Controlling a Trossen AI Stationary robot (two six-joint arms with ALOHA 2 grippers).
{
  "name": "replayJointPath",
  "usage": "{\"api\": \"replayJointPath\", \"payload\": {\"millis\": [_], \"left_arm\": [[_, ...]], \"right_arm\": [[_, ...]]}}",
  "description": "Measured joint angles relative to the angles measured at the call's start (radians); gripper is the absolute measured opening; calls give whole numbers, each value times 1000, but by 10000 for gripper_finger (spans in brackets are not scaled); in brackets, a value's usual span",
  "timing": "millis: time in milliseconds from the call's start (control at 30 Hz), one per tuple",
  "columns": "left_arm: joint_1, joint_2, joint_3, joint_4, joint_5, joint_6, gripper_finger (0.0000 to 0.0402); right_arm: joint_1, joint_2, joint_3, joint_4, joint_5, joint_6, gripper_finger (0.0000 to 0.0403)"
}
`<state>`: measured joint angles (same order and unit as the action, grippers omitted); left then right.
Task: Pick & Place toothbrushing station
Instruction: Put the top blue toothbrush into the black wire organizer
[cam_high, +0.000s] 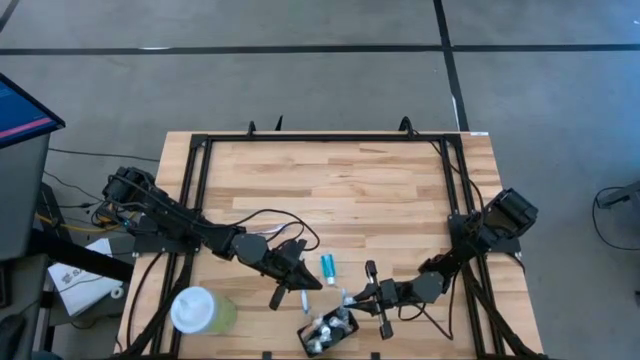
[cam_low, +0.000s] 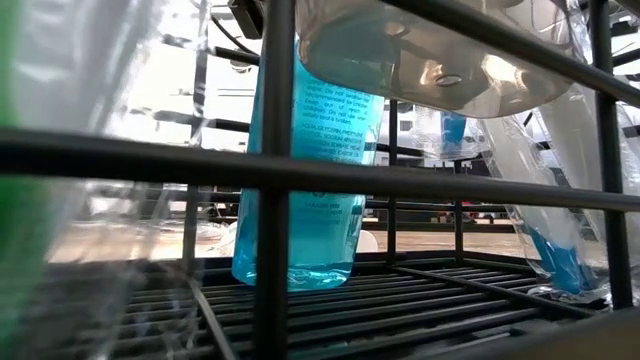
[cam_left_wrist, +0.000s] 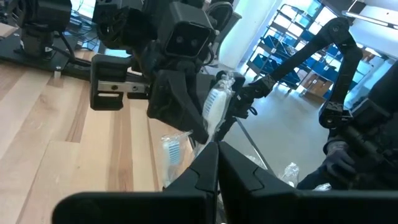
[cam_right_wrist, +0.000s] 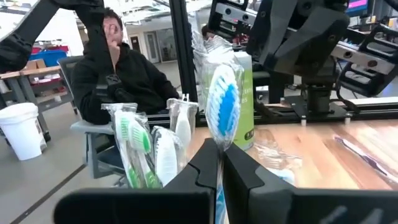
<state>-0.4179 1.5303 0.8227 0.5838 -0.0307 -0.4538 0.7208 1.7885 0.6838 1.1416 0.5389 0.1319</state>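
Right wrist view, right claw clamped on wrapped blue toothbrush, long axis upright, head up.

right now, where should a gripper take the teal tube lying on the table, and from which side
Across its narrow middle, straight down from above: the teal tube lies flat on the wooden table, its long sides bare. The shut left gripper is nearest; the right gripper is shut on a toothbrush.

Overhead looks down; low camera peers through holder.
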Motion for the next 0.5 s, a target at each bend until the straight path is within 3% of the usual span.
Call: {"api": "replayJointPath", "payload": {"millis": [267,500], "left_arm": [[0,0,0,0,-4,0,0],[0,0,0,0,-4,0,0]], "right_arm": [[-25,33,2,-34,-44,48,0],[-11,176,26,133,-40,100,0]]}}
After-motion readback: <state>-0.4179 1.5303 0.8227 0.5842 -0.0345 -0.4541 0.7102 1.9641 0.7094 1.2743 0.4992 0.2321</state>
